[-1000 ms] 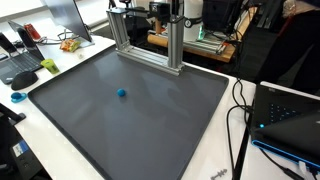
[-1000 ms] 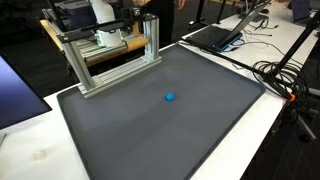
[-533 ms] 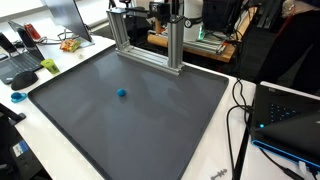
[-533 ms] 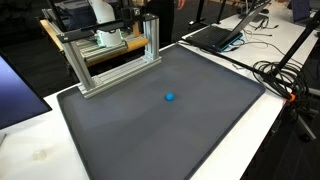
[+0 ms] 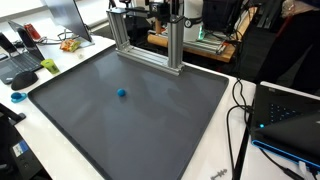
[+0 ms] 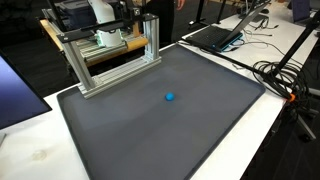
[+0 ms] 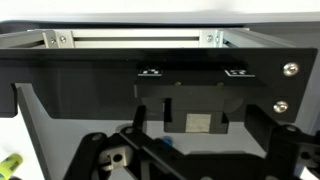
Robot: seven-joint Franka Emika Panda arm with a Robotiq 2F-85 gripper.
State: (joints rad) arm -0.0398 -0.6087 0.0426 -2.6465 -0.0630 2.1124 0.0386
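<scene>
Our gripper point(image 7: 190, 162) stands released, jaws wide, holding nothing; the frame point(image 7: 130, 40) is just ahead of it, the ball point(image 5: 122, 93) beyond, well apart.

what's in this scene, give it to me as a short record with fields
surface: dark grey mat on a white table
ball: small blue ball alone near the mat's middle, touching nothing else
frame: aluminium frame standing at one edge of the mat
tool: tool open, holding nothing, facing the frame in the wrist view, away from the ball
around: laptop and cables beside the mat
</scene>
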